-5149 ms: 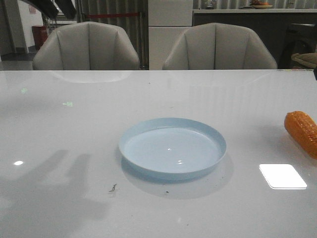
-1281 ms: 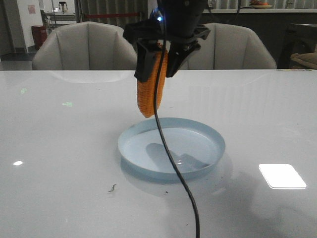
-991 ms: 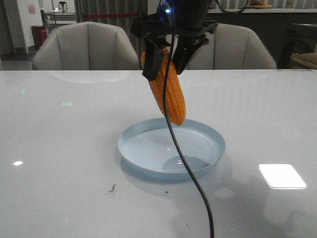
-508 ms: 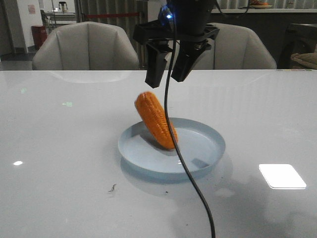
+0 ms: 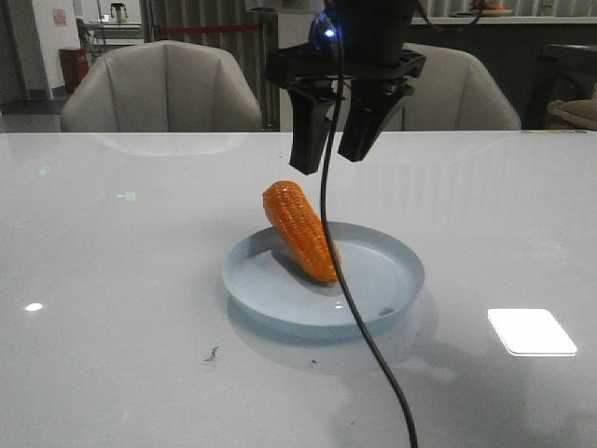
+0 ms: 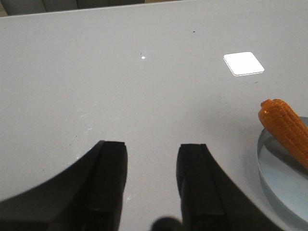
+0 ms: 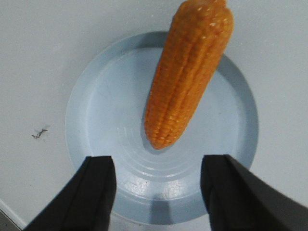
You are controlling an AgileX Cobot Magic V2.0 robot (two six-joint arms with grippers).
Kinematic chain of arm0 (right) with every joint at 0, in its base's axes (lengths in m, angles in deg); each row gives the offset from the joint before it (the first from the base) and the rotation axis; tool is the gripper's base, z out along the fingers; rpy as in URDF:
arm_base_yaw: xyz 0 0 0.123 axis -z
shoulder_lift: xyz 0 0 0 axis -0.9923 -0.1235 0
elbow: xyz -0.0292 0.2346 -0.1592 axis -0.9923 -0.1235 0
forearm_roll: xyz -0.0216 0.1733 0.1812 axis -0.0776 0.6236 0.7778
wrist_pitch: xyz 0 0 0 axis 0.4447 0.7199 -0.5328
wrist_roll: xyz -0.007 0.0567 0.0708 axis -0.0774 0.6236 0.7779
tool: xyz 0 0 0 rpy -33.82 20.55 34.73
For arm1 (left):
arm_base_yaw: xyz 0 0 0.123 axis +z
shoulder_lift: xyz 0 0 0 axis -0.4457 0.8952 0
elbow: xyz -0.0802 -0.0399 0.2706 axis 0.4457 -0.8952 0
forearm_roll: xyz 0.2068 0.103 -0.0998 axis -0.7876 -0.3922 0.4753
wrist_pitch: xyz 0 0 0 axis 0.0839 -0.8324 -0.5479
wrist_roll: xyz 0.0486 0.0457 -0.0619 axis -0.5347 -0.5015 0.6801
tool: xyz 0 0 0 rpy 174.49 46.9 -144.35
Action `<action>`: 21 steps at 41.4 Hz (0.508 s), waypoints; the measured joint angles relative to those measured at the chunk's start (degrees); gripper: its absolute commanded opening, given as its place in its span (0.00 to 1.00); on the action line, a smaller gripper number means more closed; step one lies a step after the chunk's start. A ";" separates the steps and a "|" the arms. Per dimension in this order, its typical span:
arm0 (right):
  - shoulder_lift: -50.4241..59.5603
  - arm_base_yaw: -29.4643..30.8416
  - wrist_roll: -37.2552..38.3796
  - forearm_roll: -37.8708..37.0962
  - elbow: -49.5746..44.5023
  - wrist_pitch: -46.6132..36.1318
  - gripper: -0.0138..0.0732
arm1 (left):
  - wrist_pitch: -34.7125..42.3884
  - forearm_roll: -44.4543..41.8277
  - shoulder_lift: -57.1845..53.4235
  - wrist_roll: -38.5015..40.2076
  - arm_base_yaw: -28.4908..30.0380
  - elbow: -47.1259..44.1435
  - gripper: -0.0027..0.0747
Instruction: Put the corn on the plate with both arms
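The orange-yellow corn [image 5: 300, 231] lies in the pale blue plate [image 5: 378, 275], its thick end propped over the plate's back-left rim and its tapered end on the plate floor. My right gripper [image 5: 328, 161] hangs open and empty above the plate, clear of the corn. In the right wrist view the corn [image 7: 188, 72] lies on the plate [image 7: 106, 110] beyond the open right gripper [image 7: 158, 163]. My left gripper [image 6: 152, 149] is open and empty over bare table, with the corn [image 6: 285, 126] and plate [image 6: 284, 187] at that view's edge.
A black cable [image 5: 373, 355] trails from the right arm down across the plate's front. Two grey chairs [image 5: 163, 89] stand behind the table. A bright light patch [image 5: 532, 331] and a small dark speck [image 5: 213, 354] are on the tabletop.
My right gripper held the corn upright over the plate, then opened. The corn dropped onto the plate and settled leaning on the rim. The gripper shifted slightly right.
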 measured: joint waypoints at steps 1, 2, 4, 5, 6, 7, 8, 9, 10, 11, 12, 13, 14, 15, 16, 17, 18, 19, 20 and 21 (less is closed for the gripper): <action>0.68 0.00 0.00 0.00 0.00 -0.45 0.73 | 0.00 0.00 0.00 0.00 0.00 0.00 0.47; 1.21 0.00 0.00 -0.03 0.00 -0.66 0.73 | 0.00 0.00 0.00 0.00 0.00 0.00 0.47; 2.80 0.00 0.00 -0.03 0.00 -1.16 0.73 | 0.00 0.00 0.00 0.00 0.00 0.00 0.47; 3.56 0.00 0.00 -0.03 0.00 -1.21 0.73 | 0.00 0.00 0.00 0.00 0.00 0.00 0.47; 4.64 0.00 0.00 -0.03 0.00 -1.33 0.73 | 0.00 0.00 0.00 0.00 0.00 0.00 0.47; 5.76 0.13 0.00 -0.03 0.00 -1.33 0.73 | 0.00 0.00 0.00 0.00 0.00 0.00 0.47; 6.65 0.23 0.00 -0.03 0.00 -1.33 0.73 | 0.00 0.00 0.00 0.00 0.00 0.00 0.47; 7.84 0.52 0.11 -0.03 0.00 -1.33 0.73 | 0.00 0.00 0.00 0.00 0.00 0.00 0.47; 8.76 0.70 0.21 -0.03 0.00 -1.33 0.73 | 0.00 0.00 0.00 0.00 0.00 0.00 0.47; 9.97 1.16 0.50 -0.03 0.00 -1.33 0.73 | 0.00 0.00 0.00 0.00 0.00 0.00 0.47; 11.17 1.69 0.83 -0.03 0.00 -1.33 0.73 | 0.00 0.00 0.00 0.00 0.00 0.00 0.47; 11.78 1.99 1.14 -0.03 0.00 -1.33 0.73 | 0.00 0.00 0.00 0.00 0.00 0.00 0.47; 13.00 2.71 1.56 -0.03 0.00 -1.33 0.73 | 0.00 0.00 0.00 0.00 0.00 0.00 0.47; 14.23 3.52 1.91 -0.03 0.00 -1.33 0.73 | 0.00 0.00 0.00 0.00 0.00 0.00 0.47; 15.13 4.19 2.19 -0.03 0.00 -1.33 0.73 | 0.00 0.00 0.00 0.00 0.00 0.00 0.47; 16.05 4.92 2.31 -0.03 0.00 -1.33 0.73 | 0.00 0.00 0.00 0.00 0.00 0.00 0.47; 17.27 5.93 2.58 -0.03 0.00 -1.33 0.73 | 0.00 0.00 0.00 0.00 0.00 0.00 0.47; 18.19 6.73 2.59 -0.03 0.00 -1.33 0.73 | 0.00 0.00 0.00 0.00 0.00 0.00 0.47; 19.40 7.79 2.70 -0.03 0.00 -1.23 0.73 | 0.00 0.00 0.00 0.00 0.00 0.00 0.47; 20.27 8.62 2.74 -0.03 0.00 -1.23 0.73 | 0.00 0.00 0.00 0.00 0.00 0.00 0.47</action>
